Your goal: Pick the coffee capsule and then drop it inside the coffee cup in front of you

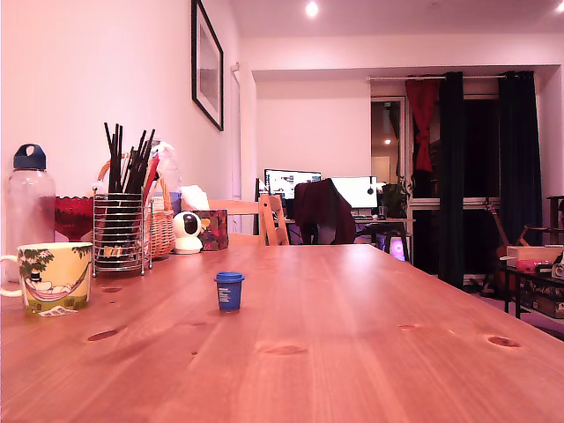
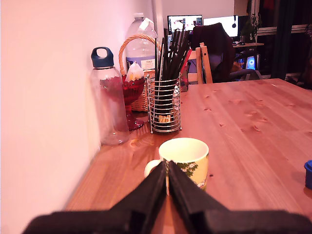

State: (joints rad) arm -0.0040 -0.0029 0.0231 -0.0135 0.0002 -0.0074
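Your gripper [image 2: 167, 168] had its fingers pressed together, empty, aimed over the coffee cup [image 2: 184, 161]. The coffee capsule [image 1: 229, 290] stood upright on the surface [image 1: 352, 335], well apart. You needed to open, swing across, and descend squarely.

You see only a sliver of the small blue plastic capsule [image 2: 308, 174] at the wrist picture's edge, and the closed black gripper [image 2: 167, 168] hides part of the cream mug's [image 2: 187, 158] front.
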